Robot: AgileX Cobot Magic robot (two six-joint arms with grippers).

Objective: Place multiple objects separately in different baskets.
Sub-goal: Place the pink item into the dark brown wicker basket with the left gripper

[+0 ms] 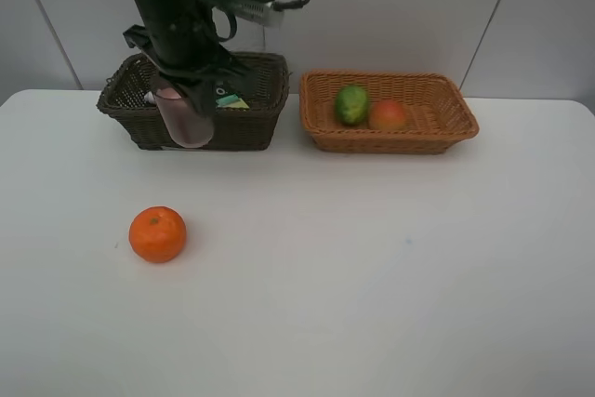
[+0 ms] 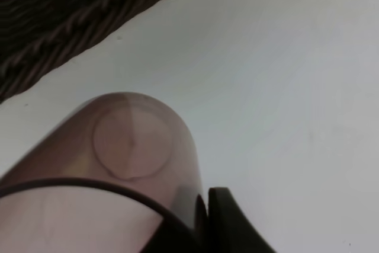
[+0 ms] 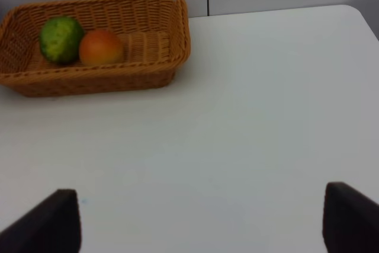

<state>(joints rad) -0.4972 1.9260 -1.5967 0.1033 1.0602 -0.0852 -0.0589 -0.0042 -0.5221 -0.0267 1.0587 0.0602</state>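
While the left end effector grips the translucent purple cup at its rim, the cup hangs before the front wall of the dark brown basket at the worktop's back-left. Half hidden inside is what may be a green-labelled bottle. The tan basket along the back edge holds the green citrus fruit beside the peach. The orange sits toward the left edge. The right end effector is open, holding nothing.

White table carries orange, dark brown basket, tan basket.
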